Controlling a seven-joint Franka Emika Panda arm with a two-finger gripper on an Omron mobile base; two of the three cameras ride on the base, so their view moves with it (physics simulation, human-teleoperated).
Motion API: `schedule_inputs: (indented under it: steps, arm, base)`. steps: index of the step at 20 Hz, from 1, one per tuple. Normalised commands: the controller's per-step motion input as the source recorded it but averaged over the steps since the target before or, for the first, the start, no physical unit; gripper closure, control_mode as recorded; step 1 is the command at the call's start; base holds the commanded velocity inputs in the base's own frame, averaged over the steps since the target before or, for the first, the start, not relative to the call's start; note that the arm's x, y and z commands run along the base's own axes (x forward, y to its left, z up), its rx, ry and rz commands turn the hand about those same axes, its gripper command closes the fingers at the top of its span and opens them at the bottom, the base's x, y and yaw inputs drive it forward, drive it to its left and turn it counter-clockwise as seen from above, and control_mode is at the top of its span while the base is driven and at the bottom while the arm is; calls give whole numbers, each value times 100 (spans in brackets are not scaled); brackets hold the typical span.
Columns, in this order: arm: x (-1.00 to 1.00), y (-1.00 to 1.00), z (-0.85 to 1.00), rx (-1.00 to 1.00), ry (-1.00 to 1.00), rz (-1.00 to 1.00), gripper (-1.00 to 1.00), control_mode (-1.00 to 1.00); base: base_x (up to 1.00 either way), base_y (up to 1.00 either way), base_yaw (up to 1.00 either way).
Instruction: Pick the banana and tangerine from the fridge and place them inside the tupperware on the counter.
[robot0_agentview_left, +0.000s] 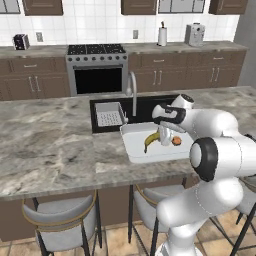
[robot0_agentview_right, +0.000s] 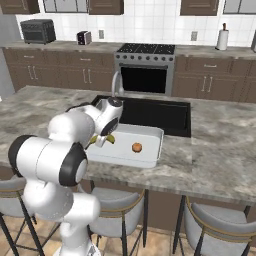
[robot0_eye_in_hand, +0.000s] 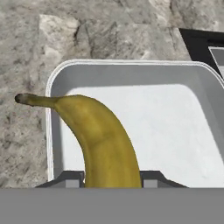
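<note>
tangerine in tupperware: done | gripper jaws apparently closed on banana above it | left: release banana

tangerine lying in white tupperware on marbled counter, banana beside arm

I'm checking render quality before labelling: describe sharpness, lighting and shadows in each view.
Left base view: soft and low in detail, evenly lit; the banana and tangerine in the tupperware cast little shadow. Right base view: same flat light, no glare on the counter. Hand view: banana sharp between the hand fingertips, stone texture coarse.
</note>
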Motion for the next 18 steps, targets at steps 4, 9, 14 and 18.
schedule_inputs:
  steps: [4, 9, 14, 18]
  arm:
    - [33, 0, -28, 0, 4, -6, 100, -100]
    - [28, 0, -32, 0, 2, -4, 100, -100]
    - [20, 0, -36, 0, 0, -1, 100, -100]
    - [13, 0, -38, 0, 0, 0, 100, -100]
  base:
    - [0, 0, 0]
    - [0, 0, 0]
    - [0, 0, 0]
    - [0, 0, 0]
